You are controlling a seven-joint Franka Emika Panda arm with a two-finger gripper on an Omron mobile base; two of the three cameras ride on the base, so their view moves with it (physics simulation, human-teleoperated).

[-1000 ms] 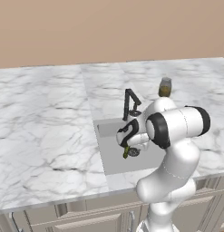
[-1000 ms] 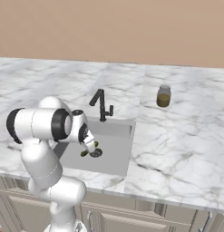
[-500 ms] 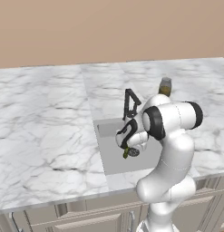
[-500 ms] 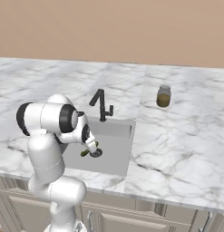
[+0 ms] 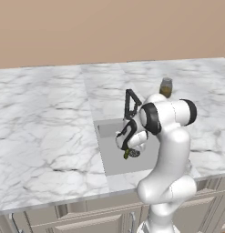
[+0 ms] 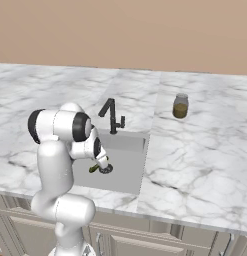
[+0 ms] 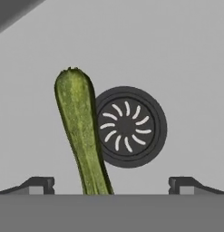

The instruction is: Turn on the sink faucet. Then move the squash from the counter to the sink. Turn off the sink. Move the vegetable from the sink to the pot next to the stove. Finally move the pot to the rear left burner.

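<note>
The squash [image 7: 79, 127], slender and dark green, lies on the floor of the sink [image 5: 109, 157] with its side against the round dark drain [image 7: 129, 127]. It also shows as a small green piece [image 6: 94, 169] under the hand. My gripper [image 7: 111, 186] hangs low in the basin just above it, open, with the fingertips [image 7: 38, 183] wide apart on either side of the squash's near end and not touching it. In the left base view the gripper [image 5: 127, 146] sits below the black sink faucet [image 5: 130, 103]. The pot and the stove are out of view.
A small glass jar [image 6: 180, 106] with olive-yellow contents stands on the white marble counter [image 6: 205, 150] to the right of the sink. The faucet [image 6: 112, 116] rises at the basin's back edge, close behind my hand. Beige cabinets run along the front.
The arm's elbow has risen and swung a little while the hand stays over the drain. The squash has not moved, and the jaws stay open.
</note>
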